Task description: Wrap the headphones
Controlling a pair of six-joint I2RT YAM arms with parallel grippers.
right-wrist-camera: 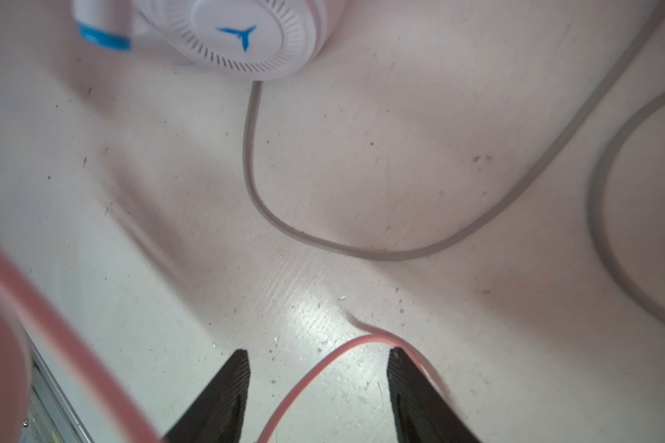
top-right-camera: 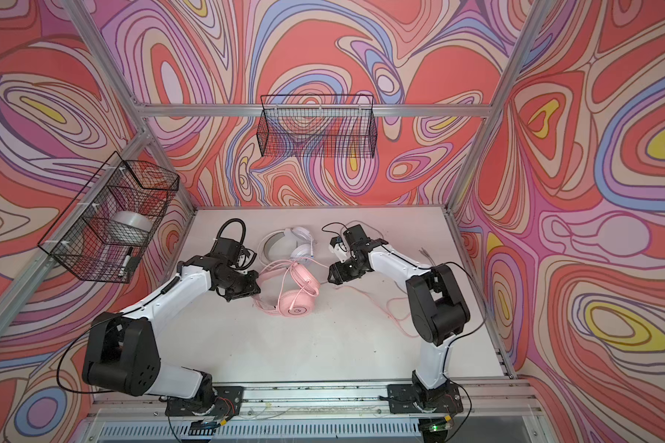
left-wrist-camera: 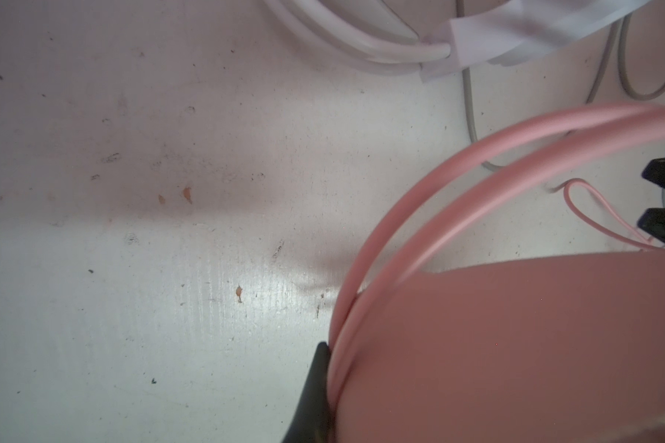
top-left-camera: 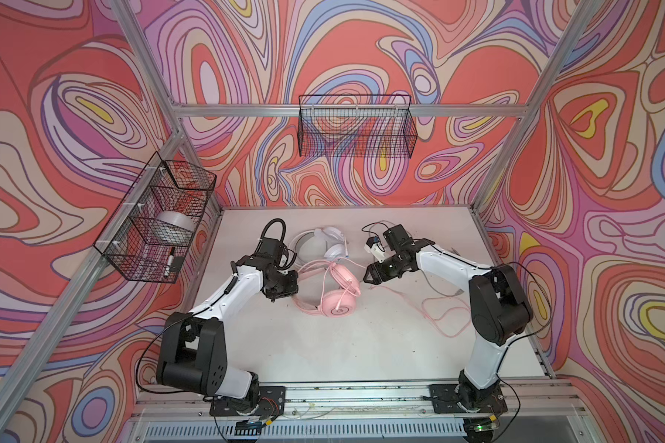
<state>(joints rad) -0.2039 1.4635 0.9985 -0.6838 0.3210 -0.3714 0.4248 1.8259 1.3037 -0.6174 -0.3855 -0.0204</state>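
The pink headphones [top-left-camera: 338,305] lie mid-table, one earcup flat and the other [top-left-camera: 345,278] tilted up against it. My left gripper [top-left-camera: 289,298] is shut on their pink headband [left-wrist-camera: 400,214]; only one finger [left-wrist-camera: 315,391] shows beside the band, the other is hidden behind pink. The white headphones [top-left-camera: 331,241] rest just behind, their earcup [right-wrist-camera: 242,34] carrying a blue mark. My right gripper [right-wrist-camera: 317,356] stands open low over the table, right of the pink earcups. The thin pink cable [right-wrist-camera: 308,379] loops loosely between its fingers and trails on to the right [top-left-camera: 438,318].
The grey cable [right-wrist-camera: 323,245] of the white headphones curls over the table near the right arm. A wire basket [top-left-camera: 158,218] on the left wall holds a tape roll [top-left-camera: 171,226] and a marker. Another wire basket [top-left-camera: 356,126] hangs on the back wall.
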